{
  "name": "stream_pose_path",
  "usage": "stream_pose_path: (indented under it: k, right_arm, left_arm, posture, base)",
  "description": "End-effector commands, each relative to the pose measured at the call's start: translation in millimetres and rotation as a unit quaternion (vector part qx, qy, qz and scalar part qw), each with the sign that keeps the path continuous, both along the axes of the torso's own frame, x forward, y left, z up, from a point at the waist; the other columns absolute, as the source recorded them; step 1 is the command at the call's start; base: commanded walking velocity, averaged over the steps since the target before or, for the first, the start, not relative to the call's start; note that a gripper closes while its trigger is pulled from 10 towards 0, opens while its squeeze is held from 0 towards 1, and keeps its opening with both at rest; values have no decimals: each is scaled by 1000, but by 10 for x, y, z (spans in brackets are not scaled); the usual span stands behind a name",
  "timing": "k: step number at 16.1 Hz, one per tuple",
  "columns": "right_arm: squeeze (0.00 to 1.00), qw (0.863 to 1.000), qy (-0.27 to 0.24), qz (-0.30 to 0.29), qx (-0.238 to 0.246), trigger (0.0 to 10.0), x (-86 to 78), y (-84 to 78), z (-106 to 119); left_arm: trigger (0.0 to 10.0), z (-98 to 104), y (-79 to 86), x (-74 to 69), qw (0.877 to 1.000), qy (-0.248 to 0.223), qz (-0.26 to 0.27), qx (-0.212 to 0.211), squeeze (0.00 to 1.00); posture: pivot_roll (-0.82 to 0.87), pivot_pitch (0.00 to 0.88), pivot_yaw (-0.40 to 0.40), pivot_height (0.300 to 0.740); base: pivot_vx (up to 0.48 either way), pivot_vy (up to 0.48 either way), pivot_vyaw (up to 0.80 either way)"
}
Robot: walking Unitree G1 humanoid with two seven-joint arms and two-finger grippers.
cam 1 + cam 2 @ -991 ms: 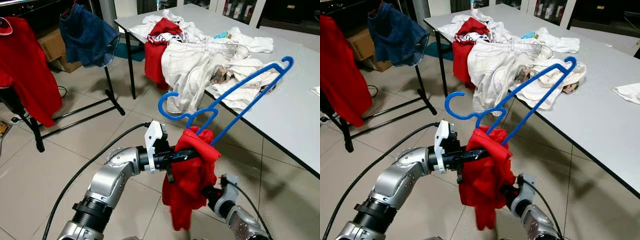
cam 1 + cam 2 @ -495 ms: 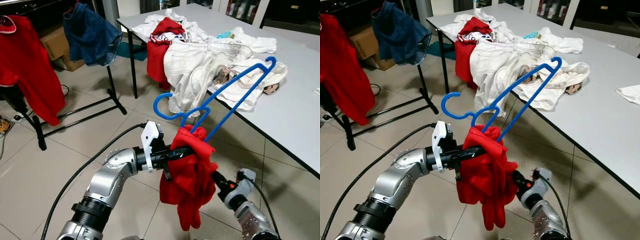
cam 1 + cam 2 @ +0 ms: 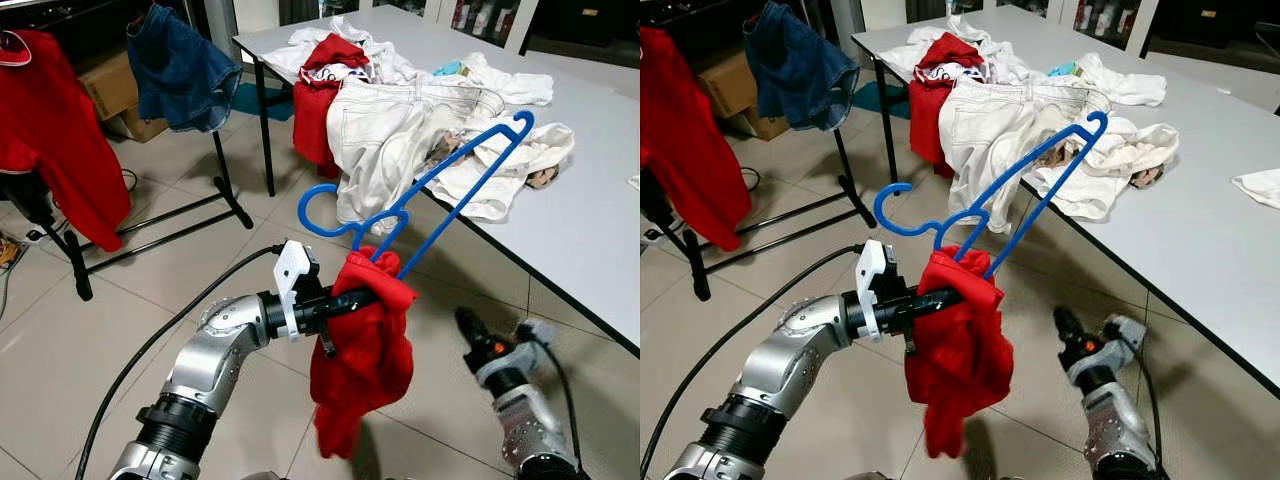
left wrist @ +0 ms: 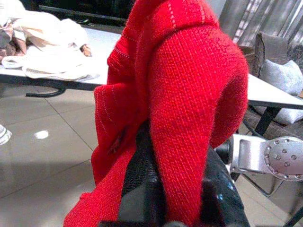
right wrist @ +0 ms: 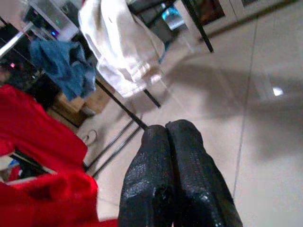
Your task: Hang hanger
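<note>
Between the two arms, the left gripper [image 3: 355, 297] is clamped on a red knit garment [image 3: 365, 350] threaded on a blue plastic hanger [image 3: 420, 195]. Its long axis slants up toward the surface [image 3: 590, 220]; its hook [image 3: 318, 205] points toward the clothes rack [image 3: 215, 170] at left. The right gripper [image 3: 470, 332], fingers pressed together and empty, sits apart.

A coarse-knit red cloth garment [image 3: 365, 350] drapes over the matt black textured fingers [image 4: 142, 184] of the left gripper [image 3: 352, 299] below a smooth glossy blue plastic hanger [image 3: 430, 190], above glossy beige floor tiles [image 3: 80, 330], beside a matt grey table [image 3: 590, 230].
</note>
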State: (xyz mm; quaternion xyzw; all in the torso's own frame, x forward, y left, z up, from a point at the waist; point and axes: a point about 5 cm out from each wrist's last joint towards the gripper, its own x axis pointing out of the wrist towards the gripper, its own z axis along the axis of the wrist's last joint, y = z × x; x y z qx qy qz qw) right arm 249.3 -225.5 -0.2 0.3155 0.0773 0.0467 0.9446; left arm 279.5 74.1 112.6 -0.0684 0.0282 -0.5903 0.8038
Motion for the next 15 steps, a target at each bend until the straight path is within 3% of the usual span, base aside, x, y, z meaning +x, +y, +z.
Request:
stream_pose_path:
  k: [1,3,4,8,9,11,14,15]
  right_arm:
    - [0,1000,-10,-3,13,0,-23,-9,16]
    - [0,999,13,25,-16,0,-70,35,-42]
    - [0,995,55,61,-58,10000,-150,78,-152]
    - [0,981,76,138,-117,10000,-268,169,-236]
    - [1000,975,72,164,-130,10000,-295,192,-239]
    - [1000,964,64,212,-147,10000,-341,235,-243]
    - [1000,943,77,249,-206,10000,-391,257,-292]
    - [1000,942,83,247,-212,10000,-400,252,-310]
  left_arm:
    - [10000,40,24,17,1000,-13,7,-3,0]
    - [10000,50,27,16,1000,-14,5,-4,0]
    - [10000,70,43,16,1000,-18,-7,2,0]
    - [10000,54,145,29,998,-40,-23,42,0]
    - [10000,38,176,19,996,-51,-36,62,0]
    - [10000,10,247,6,993,-62,-54,89,0]
    - [10000,16,299,13,991,-67,-58,96,0]
    - [10000,31,315,29,991,-72,-56,97,0]
  posture:
    - [-80,0,29,740]
    - [-84,0,32,740]
    - [-84,0,31,740]
    - [-82,0,28,740]
    - [-79,0,26,740]
    - [-77,0,23,740]
    - [-77,0,23,740]
    - [-77,0,23,740]
  base:
    - [0,0,0]
    - [0,0,0]
    - [0,0,0]
    - [0,0,0]
    - [0,0,0]
    - [0,0,0]
    - [0,0,0]
    - [0,0,0]
